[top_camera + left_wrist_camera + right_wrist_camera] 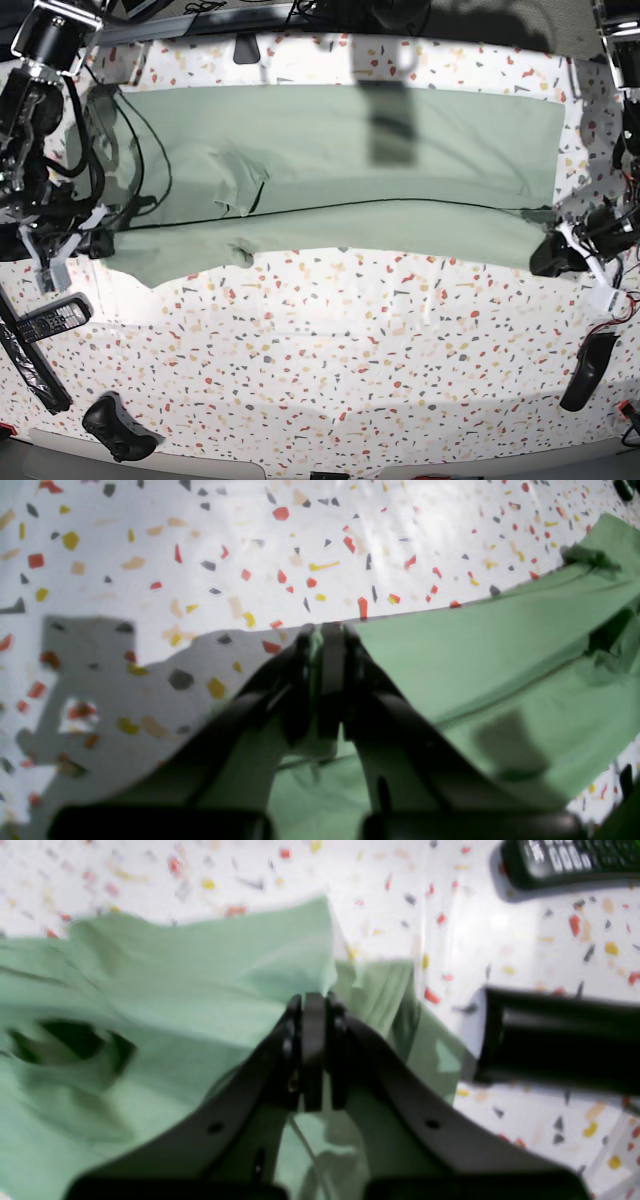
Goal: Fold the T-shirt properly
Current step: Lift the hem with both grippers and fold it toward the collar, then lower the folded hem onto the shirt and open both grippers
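1. One speckled table (330, 340) lies under everything.
2. One T-shirt (330, 150) spreads wide across the table's far half, stretched between the two grippers, its near edge doubled over along a long seam.
3. Beside the right gripper (314, 1005) sit one remote control (570, 860) and one black bar (560, 1040); one dark game controller (120, 428) rests well apart.
4. Right gripper: fingers (280, 1040) pinched onto the cloth edge.
5. Left gripper (322, 640): fingers (372, 680) likewise clamp the shirt's edge.
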